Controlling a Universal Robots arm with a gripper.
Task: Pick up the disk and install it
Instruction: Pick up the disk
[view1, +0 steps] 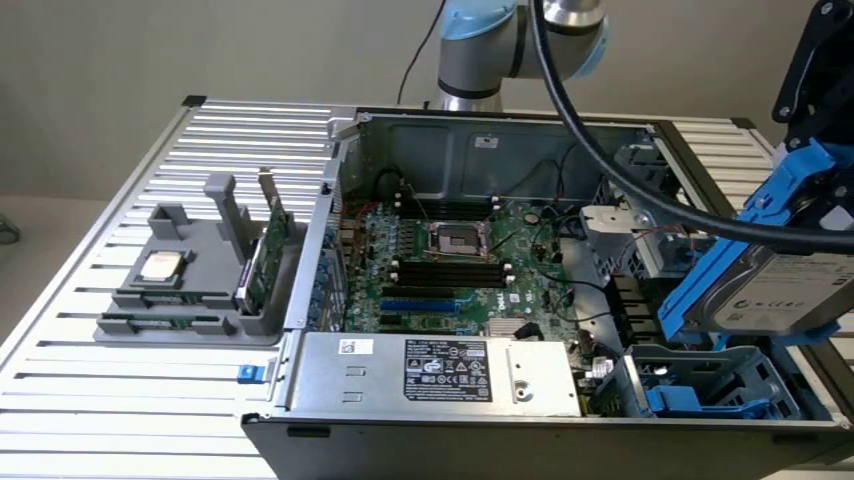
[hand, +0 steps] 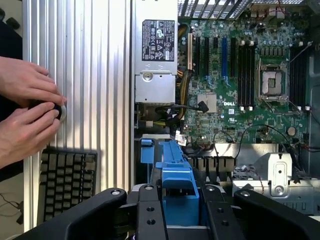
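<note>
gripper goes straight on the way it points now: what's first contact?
Probably the drive cage in the computer case's corner. The disk, clamped in the gripper, sticks out ahead and would reach it first. Depth is unclear, so it may catch the cage rim instead.

The gripper (view1: 817, 128) at the right edge of the frame grips the disk (view1: 785, 292) by its blue carrier. The disk hangs tilted, label showing, over the lower right corner of the open computer case (view1: 400, 420) and clear of the motherboard (view1: 461, 265). At centre left, on the slatted table (view1: 80, 400), a grey holder (view1: 220, 205) carries a CPU chip (view1: 160, 265) and an upright green card (view1: 274, 250).
</note>
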